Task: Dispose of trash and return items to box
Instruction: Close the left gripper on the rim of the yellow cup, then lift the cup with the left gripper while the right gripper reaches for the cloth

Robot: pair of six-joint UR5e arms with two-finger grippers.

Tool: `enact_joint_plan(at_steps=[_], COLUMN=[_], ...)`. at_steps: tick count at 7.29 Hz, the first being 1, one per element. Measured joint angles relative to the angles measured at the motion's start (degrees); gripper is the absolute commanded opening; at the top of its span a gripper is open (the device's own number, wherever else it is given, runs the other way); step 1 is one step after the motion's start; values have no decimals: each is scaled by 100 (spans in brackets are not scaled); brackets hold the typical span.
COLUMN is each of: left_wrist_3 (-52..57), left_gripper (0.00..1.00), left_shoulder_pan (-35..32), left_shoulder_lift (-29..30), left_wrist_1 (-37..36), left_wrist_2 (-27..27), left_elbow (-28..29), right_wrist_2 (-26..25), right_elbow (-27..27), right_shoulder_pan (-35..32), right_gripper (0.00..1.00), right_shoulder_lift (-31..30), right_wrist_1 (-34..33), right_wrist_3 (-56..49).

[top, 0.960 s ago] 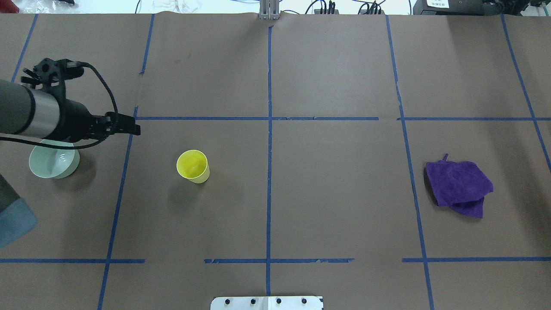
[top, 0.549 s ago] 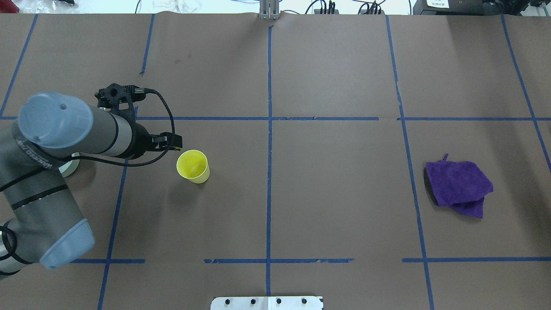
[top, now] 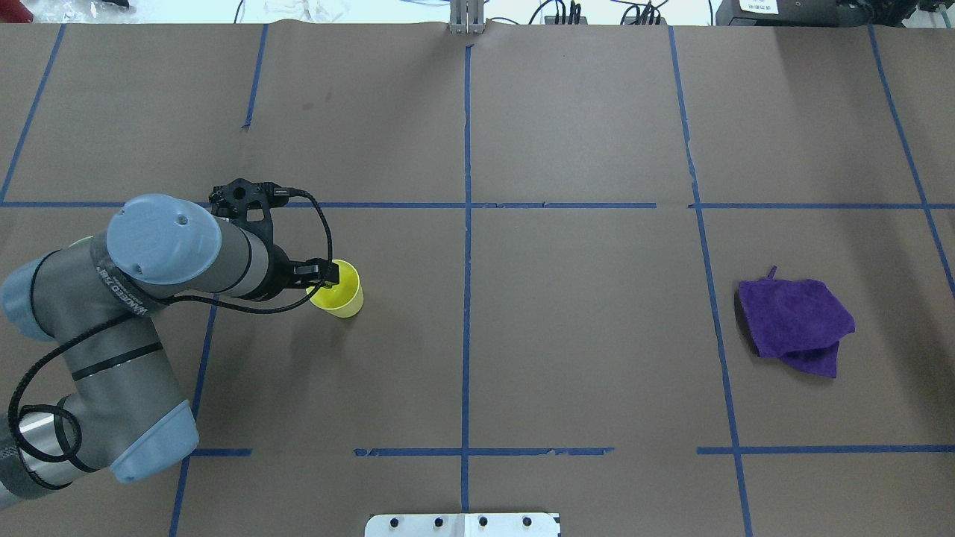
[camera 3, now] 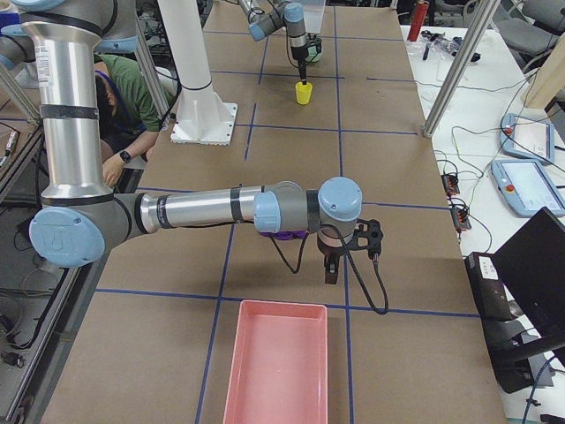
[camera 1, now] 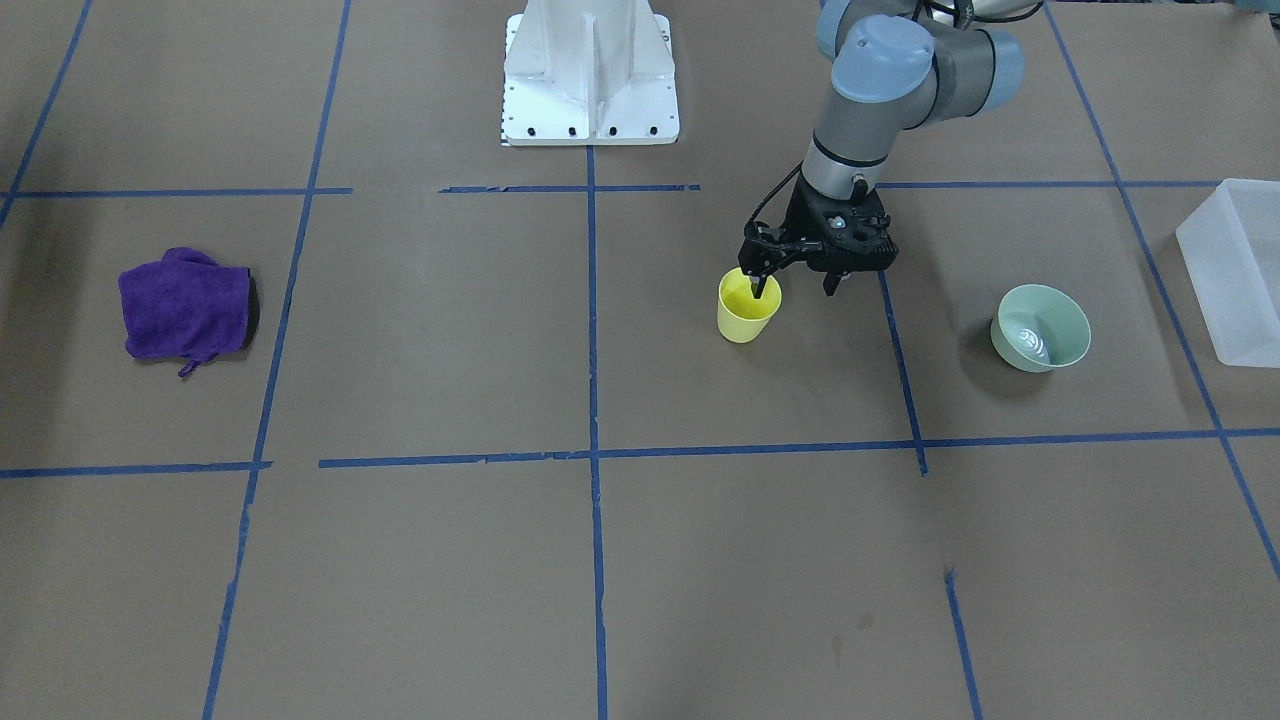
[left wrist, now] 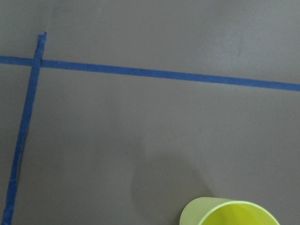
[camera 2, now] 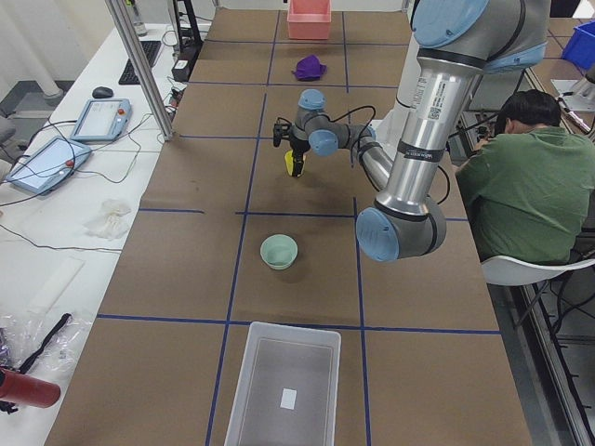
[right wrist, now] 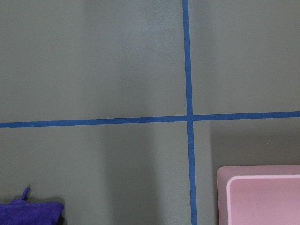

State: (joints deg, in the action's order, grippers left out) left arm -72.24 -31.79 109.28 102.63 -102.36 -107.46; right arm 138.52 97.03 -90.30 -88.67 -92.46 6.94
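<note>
The yellow cup (camera 1: 747, 315) stands upright on the brown table, also in the overhead view (top: 343, 297) and at the bottom edge of the left wrist view (left wrist: 229, 213). My left gripper (camera 1: 795, 285) is open and points down at the cup's rim; one finger hangs inside the cup, the other outside on the robot's left. In the overhead view the left gripper (top: 322, 273) covers the cup's left rim. The frosted white box (camera 1: 1235, 270) sits at the table's left end, empty (camera 2: 284, 390). My right gripper (camera 3: 331, 268) hangs over the table near a pink tray; it is open.
A pale green bowl (camera 1: 1040, 328) stands between the cup and the box. A purple cloth (top: 794, 324) lies crumpled on the right side of the table. A pink tray (camera 3: 278, 371) sits at the table's right end.
My left arm has swung right from above the green bowl to the cup and come down. One finger now hangs inside the cup. The cup and cloth have not moved.
</note>
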Motion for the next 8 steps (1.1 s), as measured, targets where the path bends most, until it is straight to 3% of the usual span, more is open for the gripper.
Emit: enact_joint_plan(at_steps=[1, 2, 6, 8], left_wrist_3=[-1, -1, 44, 89], left_gripper=[18, 0, 0, 0], left_shoulder_pan=[47, 67, 55, -375], left_shoulder_lift=[42, 83, 237, 261], left_wrist_1=[0, -4, -54, -390], left_wrist_2=[-16, -27, -115, -441], left_elbow=[79, 145, 131, -321], right_wrist_2=[0, 0, 34, 105], right_elbow=[0, 0, 21, 56], right_shoulder_pan=[-2, -4, -6, -1], right_gripper=[100, 100, 100, 100], right_shoulder_lift=[-1, -1, -12, -37], right_wrist_1=[0, 0, 0, 0], right_wrist_3=[0, 0, 1, 1])
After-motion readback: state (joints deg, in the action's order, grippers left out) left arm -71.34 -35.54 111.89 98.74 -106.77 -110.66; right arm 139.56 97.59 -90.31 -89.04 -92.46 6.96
